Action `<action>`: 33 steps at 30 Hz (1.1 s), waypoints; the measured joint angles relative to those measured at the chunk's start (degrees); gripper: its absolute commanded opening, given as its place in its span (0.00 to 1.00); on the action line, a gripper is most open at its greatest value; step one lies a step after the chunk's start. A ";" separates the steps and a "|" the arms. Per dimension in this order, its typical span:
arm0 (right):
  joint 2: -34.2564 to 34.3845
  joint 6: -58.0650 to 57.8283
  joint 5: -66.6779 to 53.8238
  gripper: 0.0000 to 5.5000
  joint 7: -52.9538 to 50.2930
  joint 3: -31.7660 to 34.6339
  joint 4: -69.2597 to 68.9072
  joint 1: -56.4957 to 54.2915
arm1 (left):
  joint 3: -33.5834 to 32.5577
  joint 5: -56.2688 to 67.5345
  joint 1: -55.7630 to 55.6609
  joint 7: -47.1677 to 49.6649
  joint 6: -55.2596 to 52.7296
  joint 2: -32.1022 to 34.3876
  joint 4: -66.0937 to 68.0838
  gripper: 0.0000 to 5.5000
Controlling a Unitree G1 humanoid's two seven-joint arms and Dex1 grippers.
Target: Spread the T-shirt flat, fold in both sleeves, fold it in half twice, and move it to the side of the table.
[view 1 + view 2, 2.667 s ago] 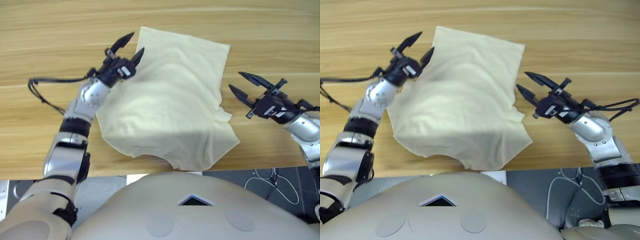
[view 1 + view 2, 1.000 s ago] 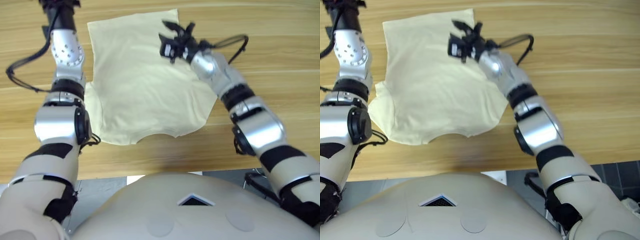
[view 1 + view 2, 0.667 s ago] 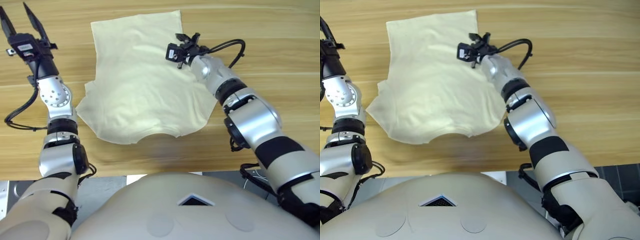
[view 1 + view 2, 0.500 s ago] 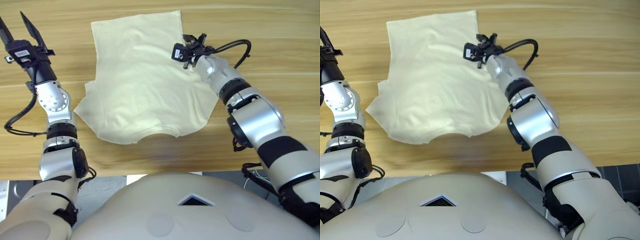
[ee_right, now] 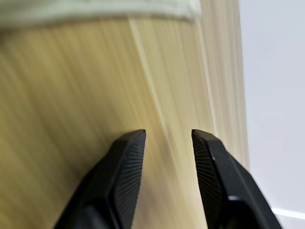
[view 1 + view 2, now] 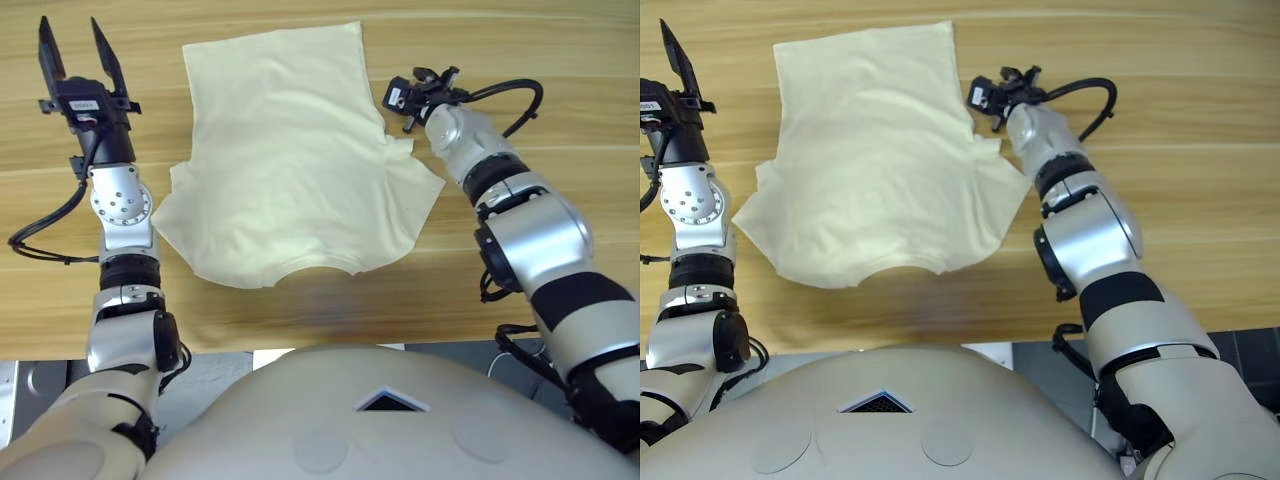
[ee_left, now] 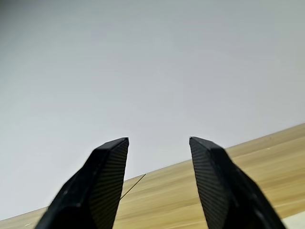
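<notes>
A pale yellow T-shirt (image 6: pixel 285 160) lies spread on the wooden table (image 6: pixel 560 60), its collar toward the near edge and its hem at the far side. My left gripper (image 6: pixel 82 50) is held up to the left of the shirt, clear of the cloth, with its fingers (image 7: pixel 107 181) open and nothing between them. At the shirt's right edge, just above the short sleeve (image 6: pixel 415 175), sits my right gripper (image 6: pixel 400 100). Its fingers (image 5: pixel 126 167) are open over bare wood, and the shirt's edge (image 5: pixel 95 8) lies a little beyond the tips.
The table's near edge (image 6: pixel 250 345) runs just below the shirt's collar. Bare wood stretches to the right of the shirt and along the far side. A white wall (image 7: pixel 152 62) rises behind the table in the left wrist view.
The right gripper slid right, off the cloth to the shirt's right edge, and the right sleeve now sticks out. The left gripper shifted slightly right, still open.
</notes>
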State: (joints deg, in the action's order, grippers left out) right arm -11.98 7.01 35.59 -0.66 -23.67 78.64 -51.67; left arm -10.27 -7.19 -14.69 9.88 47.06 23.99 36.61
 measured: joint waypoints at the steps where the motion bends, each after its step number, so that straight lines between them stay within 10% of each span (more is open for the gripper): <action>1: -0.68 -0.01 -0.62 0.32 -0.82 0.80 0.06 0.21 | -0.05 0.03 0.20 -0.15 -0.12 0.00 -0.02 0.43; 17: 6.40 12.73 4.07 0.32 2.60 -7.27 -1.80 -0.07 | 1.45 -0.23 0.23 -1.73 -1.12 -1.58 1.61 0.43; 33: 2.25 3.20 -5.13 0.32 9.38 1.94 -1.66 -0.32 | 2.48 -1.58 0.87 -1.92 -1.14 -1.52 1.25 0.43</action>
State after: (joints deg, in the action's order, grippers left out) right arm -9.73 10.20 30.46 8.71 -21.73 76.98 -51.99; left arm -7.80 -8.78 -13.82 7.96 45.92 22.48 37.86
